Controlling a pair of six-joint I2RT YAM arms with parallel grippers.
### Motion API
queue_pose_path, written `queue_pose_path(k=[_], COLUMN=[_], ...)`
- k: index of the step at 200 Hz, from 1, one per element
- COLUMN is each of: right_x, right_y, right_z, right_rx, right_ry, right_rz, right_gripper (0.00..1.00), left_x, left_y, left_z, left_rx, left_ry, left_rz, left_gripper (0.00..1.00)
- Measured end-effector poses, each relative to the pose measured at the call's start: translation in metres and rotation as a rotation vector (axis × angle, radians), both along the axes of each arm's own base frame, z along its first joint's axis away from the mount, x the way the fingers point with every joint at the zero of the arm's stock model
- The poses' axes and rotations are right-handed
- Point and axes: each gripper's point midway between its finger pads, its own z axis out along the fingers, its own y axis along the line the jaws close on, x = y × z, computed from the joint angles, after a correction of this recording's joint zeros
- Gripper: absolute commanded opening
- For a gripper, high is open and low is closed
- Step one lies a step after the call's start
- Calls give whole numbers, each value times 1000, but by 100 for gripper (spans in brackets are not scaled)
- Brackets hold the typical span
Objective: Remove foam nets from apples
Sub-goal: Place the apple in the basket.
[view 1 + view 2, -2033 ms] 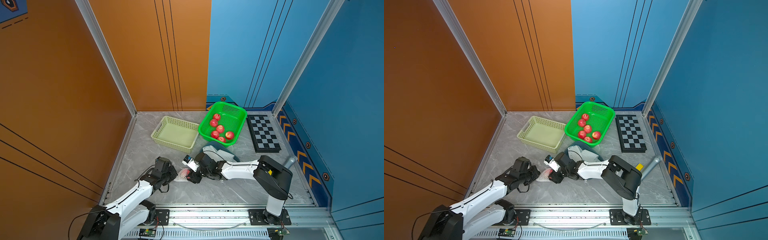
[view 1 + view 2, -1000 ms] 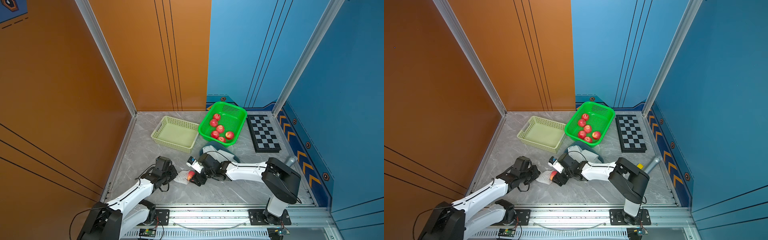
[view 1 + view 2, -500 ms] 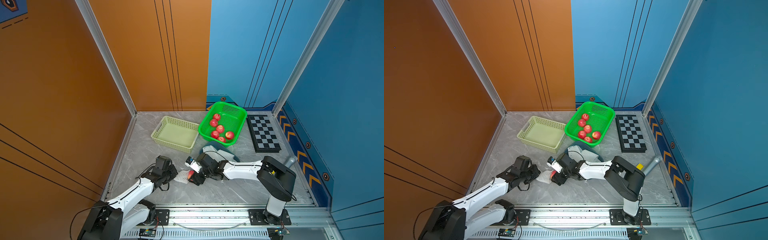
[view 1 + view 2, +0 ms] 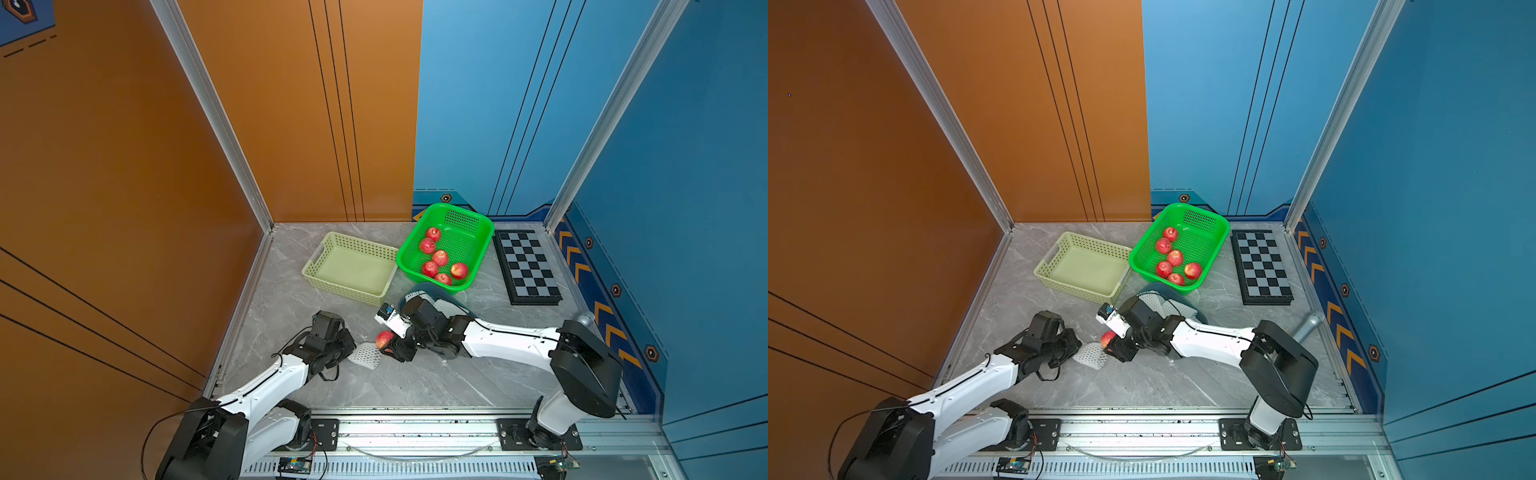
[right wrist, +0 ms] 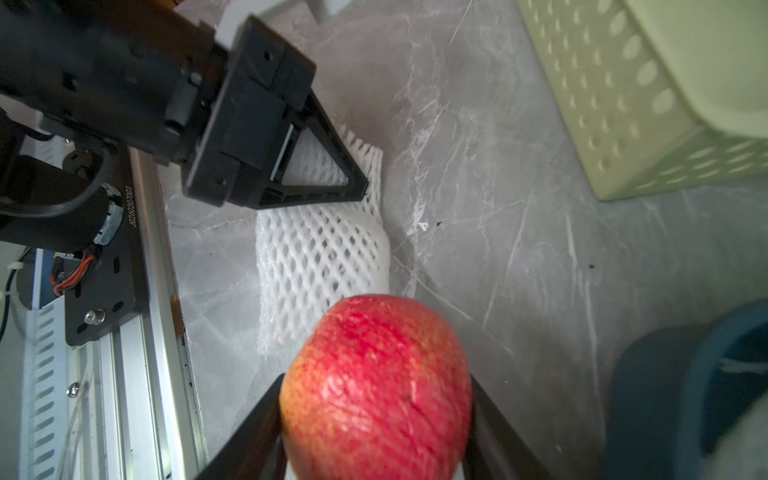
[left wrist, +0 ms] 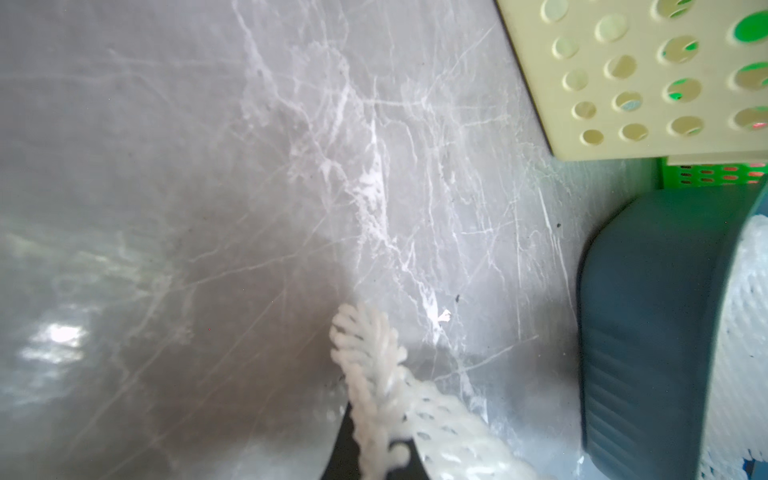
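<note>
Soft, light and crumply, the foam net (image 4: pixel 365 355) lies on the tabletop (image 4: pixel 415 382), long axis running from the left end effector (image 4: pixel 350 353), pinched shut on its bunched end, to its mouth at the apple (image 4: pixel 384 338), which the right end effector (image 4: pixel 392 348) grips by its firm, smooth sides.

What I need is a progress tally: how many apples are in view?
7. Six apples lie bare in the green basket. The seventh apple sits in the right gripper, beside the foam net. Others could hide in the dark blue tub.
</note>
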Motion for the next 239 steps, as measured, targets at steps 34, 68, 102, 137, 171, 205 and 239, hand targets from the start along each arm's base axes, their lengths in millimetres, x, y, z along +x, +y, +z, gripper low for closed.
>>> queue_pose_path(k=[34,68,102,137,171,205,239], right_x=[30,90,165,231,273,271,266], right_y=[-28,-79,-130,-163,-180,-184,-184], right_z=[37,53,64,48,18,-9,-19], right_rx=[58,61,29,-53,-159,-253,-312], right_ry=[-43,-60,-86,-74,-34,8,11], right_rz=[-91,-277,-488,-637,-705,-708,-697], right_gripper=[52,52,53,54,54,59,67], left_x=[2,3,3,5,7,9,11], left_y=[-1,-2,-2,-3,-3,-1,-6], left_z=[1,2,3,9,16,23,24], left_rx=[-4,-9,-12,-21,-31,-42,-61], left_ry=[-8,-13,-15,-39,-64,-89,-96], left_rz=[-1,-2,-4,-3,0,13,-10], left_gripper=[0,0,0,0,0,0,0])
